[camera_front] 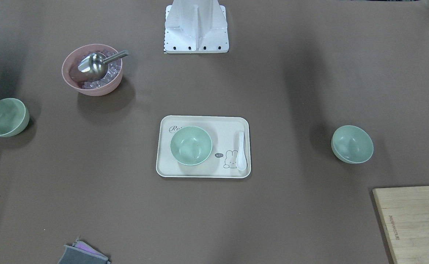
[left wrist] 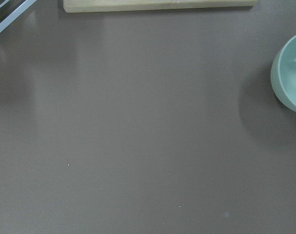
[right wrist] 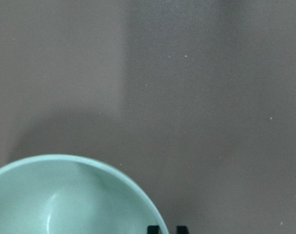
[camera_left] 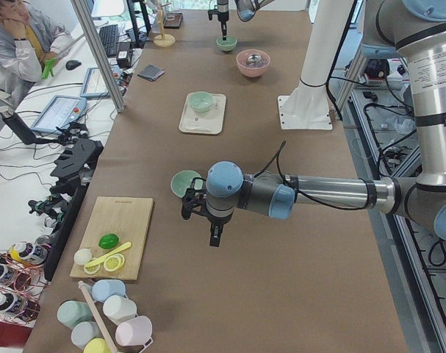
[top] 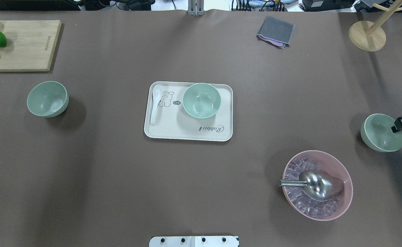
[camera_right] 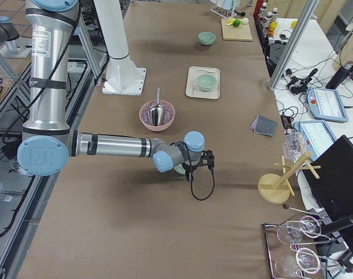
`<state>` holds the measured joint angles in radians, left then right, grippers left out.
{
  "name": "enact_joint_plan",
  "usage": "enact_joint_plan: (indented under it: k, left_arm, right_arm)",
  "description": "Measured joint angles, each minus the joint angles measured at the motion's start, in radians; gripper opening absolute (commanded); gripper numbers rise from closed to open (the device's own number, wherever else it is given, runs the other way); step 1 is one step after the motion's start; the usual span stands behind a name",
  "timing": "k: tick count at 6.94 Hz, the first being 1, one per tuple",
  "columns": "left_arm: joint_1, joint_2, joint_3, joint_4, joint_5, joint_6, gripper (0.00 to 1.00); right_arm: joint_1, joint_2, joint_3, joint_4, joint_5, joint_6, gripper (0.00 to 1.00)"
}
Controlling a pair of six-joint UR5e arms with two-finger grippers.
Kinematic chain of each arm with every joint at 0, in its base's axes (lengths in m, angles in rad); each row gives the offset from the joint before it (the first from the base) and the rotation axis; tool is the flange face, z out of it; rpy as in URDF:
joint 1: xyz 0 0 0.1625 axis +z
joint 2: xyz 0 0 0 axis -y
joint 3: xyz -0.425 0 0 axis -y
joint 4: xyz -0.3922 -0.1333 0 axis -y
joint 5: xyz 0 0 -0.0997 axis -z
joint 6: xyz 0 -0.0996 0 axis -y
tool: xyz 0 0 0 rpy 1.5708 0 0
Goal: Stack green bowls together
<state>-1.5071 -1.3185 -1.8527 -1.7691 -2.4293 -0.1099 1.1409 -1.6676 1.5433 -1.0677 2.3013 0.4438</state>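
Note:
Three pale mint-green bowls stand apart. One bowl sits on the cream tray at the table's middle. A second bowl stands alone on the left; its edge shows in the left wrist view. The third bowl is at the far right. My right gripper is at that bowl's rim, and its fingertips are close together, closing around the rim. My left gripper hangs above the table beside the second bowl; I cannot tell whether it is open or shut.
A pink bowl with ice and a metal scoop stands near the third bowl. A white spoon lies on the tray. A wooden board with fruit, a grey cloth and a wooden stand line the far edge.

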Motion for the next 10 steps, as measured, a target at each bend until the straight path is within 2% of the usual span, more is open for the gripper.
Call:
enact_joint_plan:
  k: [3,5,6,8,10]
  left_arm:
    - [0.013,0.003,0.003,0.007,-0.115,-0.010,0.98]
    - [0.014,0.009,0.004,0.001,-0.129,-0.005,0.98]
    - [0.015,0.009,0.004,-0.003,-0.130,-0.004,0.98]
    - [0.015,0.003,0.011,-0.007,-0.128,-0.008,0.98]
    - [0.015,-0.003,0.019,-0.007,-0.125,-0.011,0.98]
  right_arm:
    - [0.000,0.047,0.026,-0.003,0.029,0.077,0.00]
    - [-0.008,0.202,0.034,-0.013,0.113,0.287,0.00]
    - [-0.047,0.312,0.037,-0.014,0.125,0.474,0.00]
    - [-0.194,0.520,0.040,-0.015,0.037,0.823,0.00]
    - [-0.309,0.641,0.032,-0.023,-0.060,0.947,0.00]
